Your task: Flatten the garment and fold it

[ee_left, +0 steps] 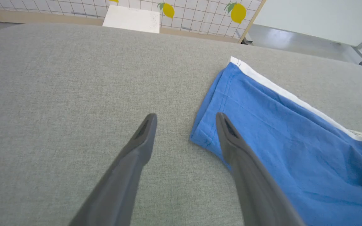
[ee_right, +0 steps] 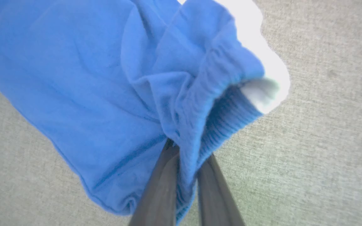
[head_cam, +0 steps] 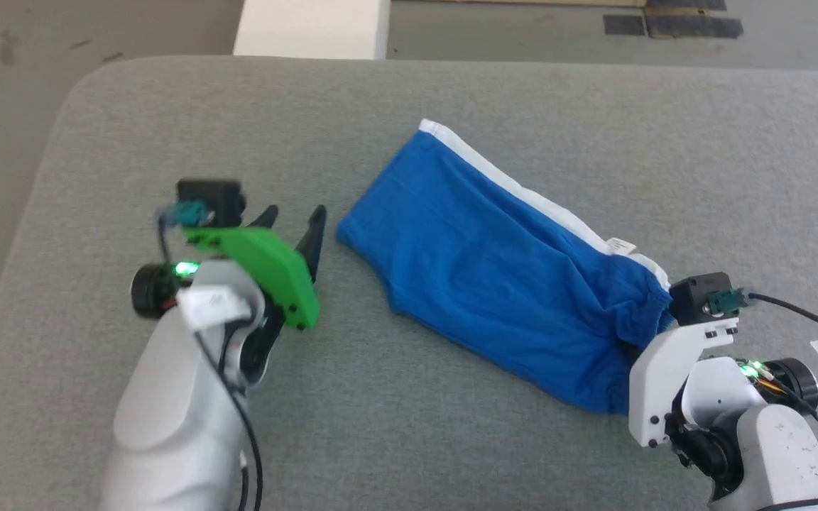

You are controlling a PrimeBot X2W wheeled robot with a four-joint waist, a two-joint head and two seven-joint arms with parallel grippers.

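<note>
Shorts of bright blue soft fabric with white trim (head_cam: 494,270), one pair, lie slanted on the grey cloth-covered surface (head_cam: 451,440) in the head view, between two hands. The left hand (head_cam: 295,213) sits just beside one end, fingers apart and empty. The right hand (head_cam: 643,337) is at the opposite end.

The left wrist view brings two dark fingers (ee_left: 143,138) spread wide, one crossing the shorts' corner, and one small white label (ee_left: 357,133).

The right wrist view has both fingers nearly together, pinching the gathered elastic waistband (ee_right: 212,94).

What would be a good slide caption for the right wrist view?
The right gripper pinches the blue shorts at their gathered waistband, over a grey fabric surface.
</note>
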